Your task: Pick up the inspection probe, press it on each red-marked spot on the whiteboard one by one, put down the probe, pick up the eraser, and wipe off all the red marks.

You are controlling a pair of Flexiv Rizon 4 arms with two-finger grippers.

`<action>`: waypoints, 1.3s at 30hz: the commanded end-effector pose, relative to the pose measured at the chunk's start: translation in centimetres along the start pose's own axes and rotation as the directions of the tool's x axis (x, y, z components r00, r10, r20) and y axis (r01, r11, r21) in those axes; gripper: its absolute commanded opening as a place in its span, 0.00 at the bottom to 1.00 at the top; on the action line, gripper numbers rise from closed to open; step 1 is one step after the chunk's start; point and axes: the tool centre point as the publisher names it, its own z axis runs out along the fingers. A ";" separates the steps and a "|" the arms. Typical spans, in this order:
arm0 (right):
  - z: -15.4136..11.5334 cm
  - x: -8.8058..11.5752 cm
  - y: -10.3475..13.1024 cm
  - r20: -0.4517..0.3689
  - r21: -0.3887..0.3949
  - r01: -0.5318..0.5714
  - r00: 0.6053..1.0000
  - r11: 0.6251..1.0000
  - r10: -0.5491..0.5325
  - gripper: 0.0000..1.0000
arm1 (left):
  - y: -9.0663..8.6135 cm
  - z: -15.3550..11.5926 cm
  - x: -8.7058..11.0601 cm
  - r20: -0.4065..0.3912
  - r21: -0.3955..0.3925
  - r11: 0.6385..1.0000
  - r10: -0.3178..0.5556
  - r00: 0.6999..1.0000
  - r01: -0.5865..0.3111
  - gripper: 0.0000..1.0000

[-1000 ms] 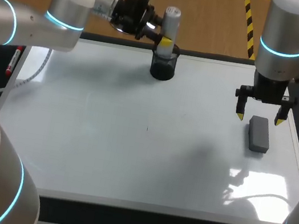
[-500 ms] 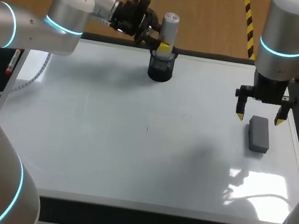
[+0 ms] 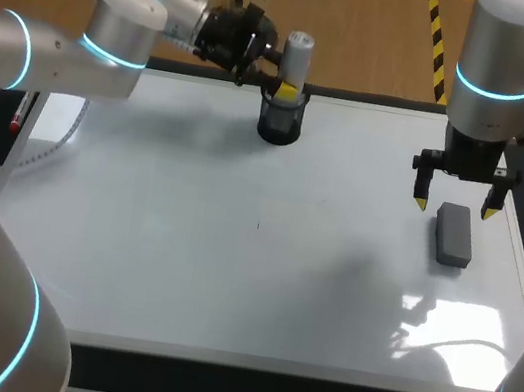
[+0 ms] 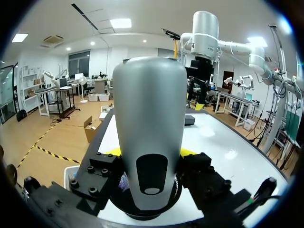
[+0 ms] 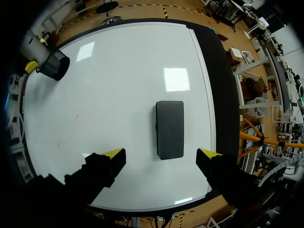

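In cup (image 3: 280,124): probe (image 4: 149,109), L tool (image 4: 149,153) clamped.

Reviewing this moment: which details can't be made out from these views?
- Red marks: on the whiteboard the head view shows only a tiny speck, too small to judge its colour.
- Tip of the inspection probe: hidden inside the black holder in the head view, and behind the probe's own body in the left wrist view.
- Board surface under the glare near the eraser: washed out in the head view.
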 end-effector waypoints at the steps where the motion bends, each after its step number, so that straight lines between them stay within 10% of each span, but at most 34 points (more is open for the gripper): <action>1: -0.1 -0.1 -0.1 0.000 -0.002 0.001 1.000 1.000 -0.001 1.00 | 0.6 0.4 -0.6 -0.010 0.004 1.000 -0.006 1.000 0.006 0.00; 24: -0.1 -0.1 -0.1 0.000 -0.002 0.001 1.000 1.000 -0.001 1.00 | 1.5 0.5 -1.2 0.007 0.023 1.000 -0.021 1.000 0.021 0.00; 36: -0.1 -0.1 -0.1 0.000 -0.002 0.001 1.000 1.000 -0.001 1.00 | 0.8 0.0 -0.9 0.014 0.029 0.999 -0.015 1.000 0.015 0.93; 39: -0.1 -0.1 -0.1 0.000 -0.002 0.001 1.000 1.000 -0.001 1.00 | 0.5 -0.2 -0.8 0.014 0.031 0.999 -0.010 1.000 0.010 1.00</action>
